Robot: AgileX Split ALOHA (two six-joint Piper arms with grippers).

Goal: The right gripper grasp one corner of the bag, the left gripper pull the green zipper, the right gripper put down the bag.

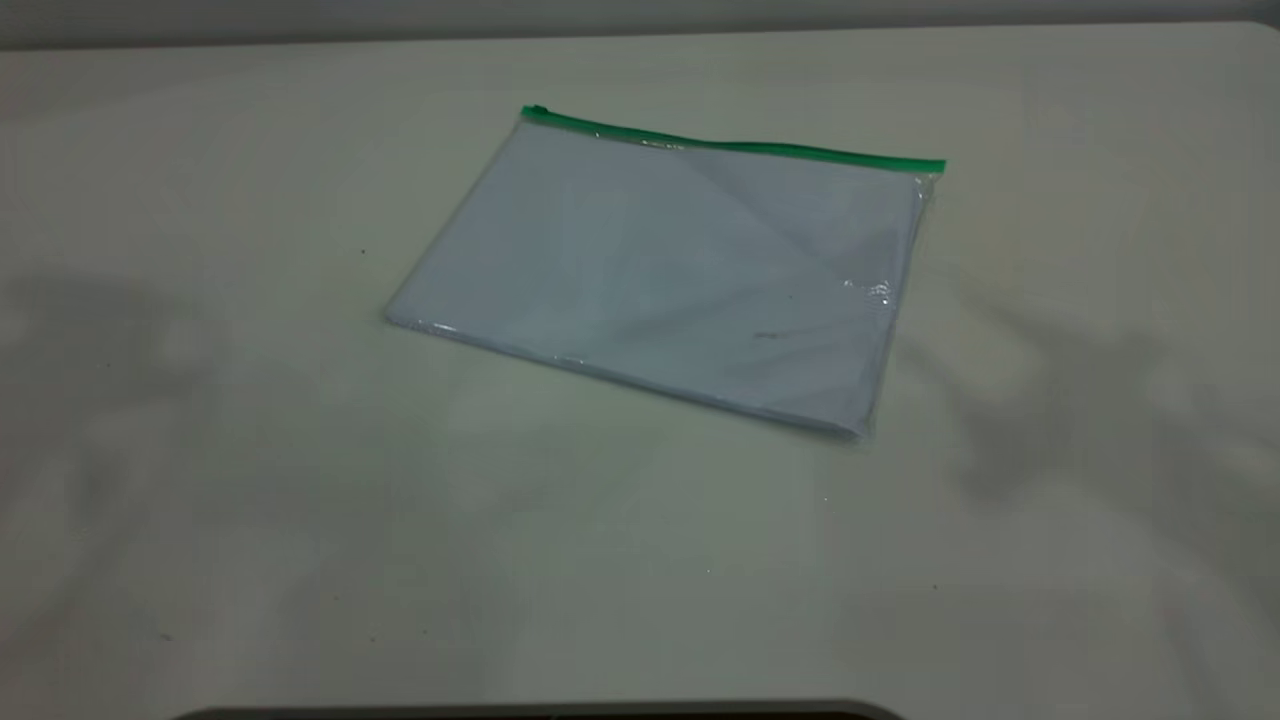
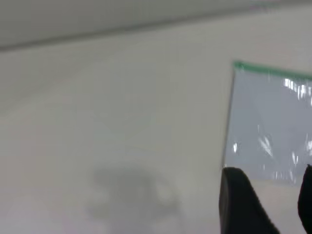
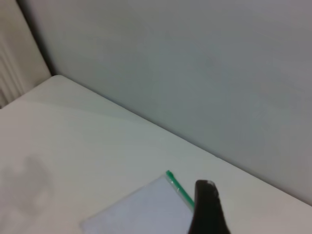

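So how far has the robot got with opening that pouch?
The job looks done. The bag lies flat on the table, its green zipper seemingly open. Neither hand touches it: the left hand hangs open off one corner, the right hand above the zipper end. Only moving the hands away remains.

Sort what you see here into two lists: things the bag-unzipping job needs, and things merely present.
Needed for the job:
- the bag, flat on the table
- the green zipper along its far edge
- the left gripper, fingers apart, near the bag
- the right gripper, above the table

Merely present:
- the table
- the wall
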